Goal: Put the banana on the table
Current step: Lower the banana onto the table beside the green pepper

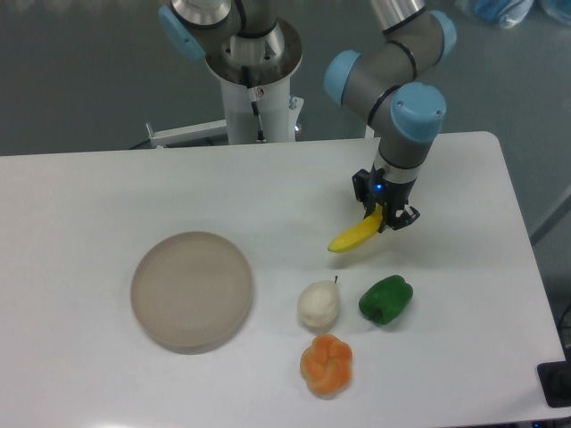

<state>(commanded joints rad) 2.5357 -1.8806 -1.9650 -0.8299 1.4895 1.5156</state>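
We see hand (384, 214) clamped on banana (354, 236), above bare worktop (294, 192); pepper (385, 300) near.

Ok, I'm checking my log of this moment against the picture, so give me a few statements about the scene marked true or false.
1. The gripper is shut on the banana. True.
2. The banana lies on the plate. False: the plate holds nothing, and the banana is off to its right in the gripper.
3. The green pepper sits right of the white pear. True.
4. The orange fruit is the object farthest from the camera. False: it is nearest the front edge of the table.
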